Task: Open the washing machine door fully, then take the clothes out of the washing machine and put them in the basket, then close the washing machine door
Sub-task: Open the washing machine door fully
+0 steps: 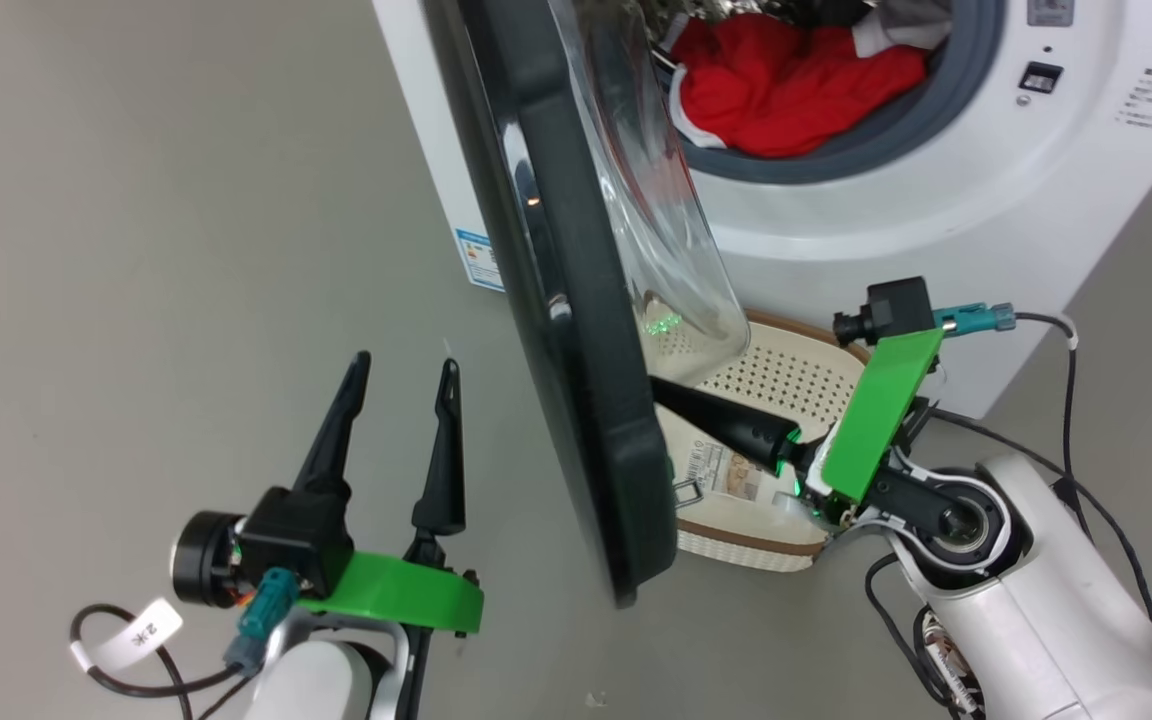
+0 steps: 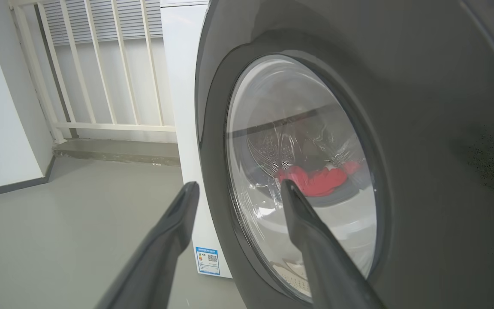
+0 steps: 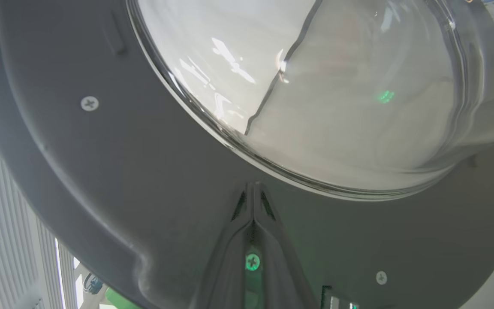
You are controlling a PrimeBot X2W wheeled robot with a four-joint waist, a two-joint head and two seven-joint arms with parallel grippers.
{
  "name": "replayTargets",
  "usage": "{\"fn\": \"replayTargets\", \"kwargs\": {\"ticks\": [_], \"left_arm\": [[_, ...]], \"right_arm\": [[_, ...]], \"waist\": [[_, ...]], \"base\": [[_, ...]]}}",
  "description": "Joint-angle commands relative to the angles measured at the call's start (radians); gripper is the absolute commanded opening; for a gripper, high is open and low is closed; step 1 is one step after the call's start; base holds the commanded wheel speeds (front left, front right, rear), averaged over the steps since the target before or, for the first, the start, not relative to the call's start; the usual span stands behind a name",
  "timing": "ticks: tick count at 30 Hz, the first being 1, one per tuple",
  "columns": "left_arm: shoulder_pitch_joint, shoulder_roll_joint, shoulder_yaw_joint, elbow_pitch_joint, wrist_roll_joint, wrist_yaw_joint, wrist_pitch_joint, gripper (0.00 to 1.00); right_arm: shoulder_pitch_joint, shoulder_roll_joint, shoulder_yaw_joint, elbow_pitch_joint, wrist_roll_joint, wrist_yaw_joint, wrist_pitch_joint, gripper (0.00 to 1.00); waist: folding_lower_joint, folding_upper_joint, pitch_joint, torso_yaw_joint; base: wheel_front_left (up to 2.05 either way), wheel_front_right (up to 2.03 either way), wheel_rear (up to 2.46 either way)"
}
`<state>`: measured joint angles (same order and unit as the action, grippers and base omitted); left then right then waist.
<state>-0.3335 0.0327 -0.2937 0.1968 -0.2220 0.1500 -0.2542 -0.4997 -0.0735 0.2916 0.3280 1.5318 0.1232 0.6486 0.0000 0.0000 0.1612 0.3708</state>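
grey floor, white railing, left pincer spread, right pincer pressed together

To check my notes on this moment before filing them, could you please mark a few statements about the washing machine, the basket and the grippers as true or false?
1. The clothes lie in the drum of the washing machine. True.
2. The left gripper is shut on the washing machine door. False: it is open, apart from the door, on its outer side.
3. The right gripper is shut, fingertips at the door's inner face below the glass. True.
4. The basket holds red clothing. False: its visible part holds a paper label, no clothing.
5. The door is latched closed. False: it stands swung out.
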Motion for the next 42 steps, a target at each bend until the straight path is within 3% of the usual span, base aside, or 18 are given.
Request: {"fn": "replayTargets", "kwargs": {"ticks": [1, 20, 42], "left_arm": [[0.001, 0.018, 0.031, -0.018, -0.011, 0.004, -0.008, 1.00], [0.015, 0.018, 0.029, -0.008, -0.022, 0.002, -0.008, 1.00], [0.016, 0.018, 0.029, -0.017, -0.030, 0.010, -0.008, 1.00]], "right_arm": [[0.004, 0.023, 0.030, -0.037, 0.011, 0.008, 0.009, 0.00], [-0.003, 0.023, 0.132, -0.037, 0.060, 0.008, -0.020, 0.00], [-0.041, -0.002, 0.190, -0.020, 0.101, 0.008, -0.062, 0.00]], "waist": [[0.0000, 0.0000, -0.011, 0.019], [0.0000, 0.0000, -0.030, 0.111], [0.0000, 0.0000, -0.020, 0.135]], "base": [[0.00, 0.00, 0.00], [0.00, 0.00, 0.00], [0.00, 0.00, 0.00]]}}
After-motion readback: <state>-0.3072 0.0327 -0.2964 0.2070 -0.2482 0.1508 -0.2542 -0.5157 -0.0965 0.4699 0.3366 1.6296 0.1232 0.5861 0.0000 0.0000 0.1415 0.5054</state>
